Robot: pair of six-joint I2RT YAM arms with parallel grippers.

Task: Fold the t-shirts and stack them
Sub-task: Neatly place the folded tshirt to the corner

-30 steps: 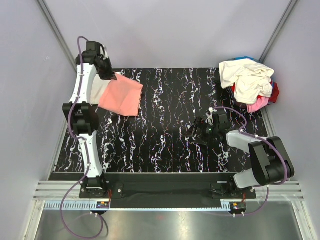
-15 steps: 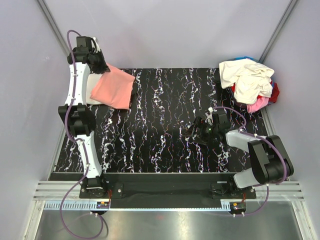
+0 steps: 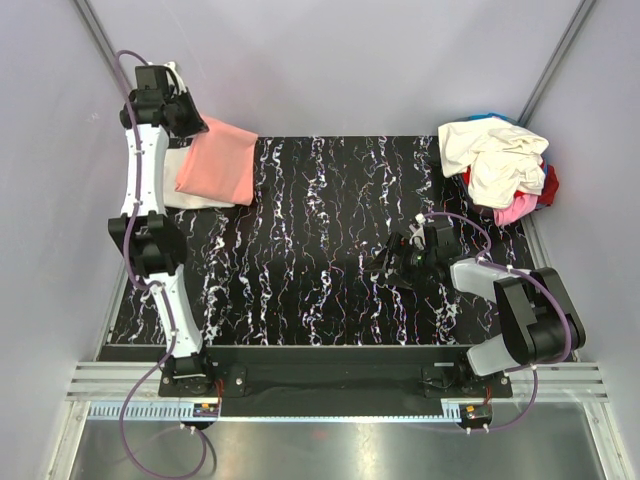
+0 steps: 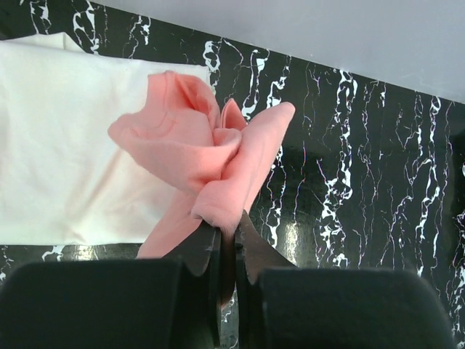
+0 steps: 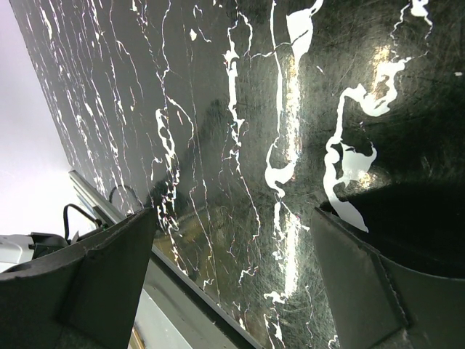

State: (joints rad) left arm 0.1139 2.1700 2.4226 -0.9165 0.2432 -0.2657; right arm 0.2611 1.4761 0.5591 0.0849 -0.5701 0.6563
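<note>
A folded salmon-pink t-shirt hangs from my left gripper at the table's far left corner, over a folded white t-shirt that lies flat there. In the left wrist view the jaws are shut on a bunched edge of the salmon-pink t-shirt, with the white t-shirt beneath it. My left gripper pinches the cloth between its fingertips. My right gripper rests low over the bare table right of centre, open, with nothing between its fingers.
A loose heap of unfolded shirts, cream on top with red, bright pink and blue showing underneath, sits at the far right corner. The black marbled table ends at a metal rail by the arm bases. Grey walls close in on three sides.
My left gripper has carried the salmon-pink t-shirt leftward and toward the far corner, bringing it over the white t-shirt. The right arm has stayed put.
</note>
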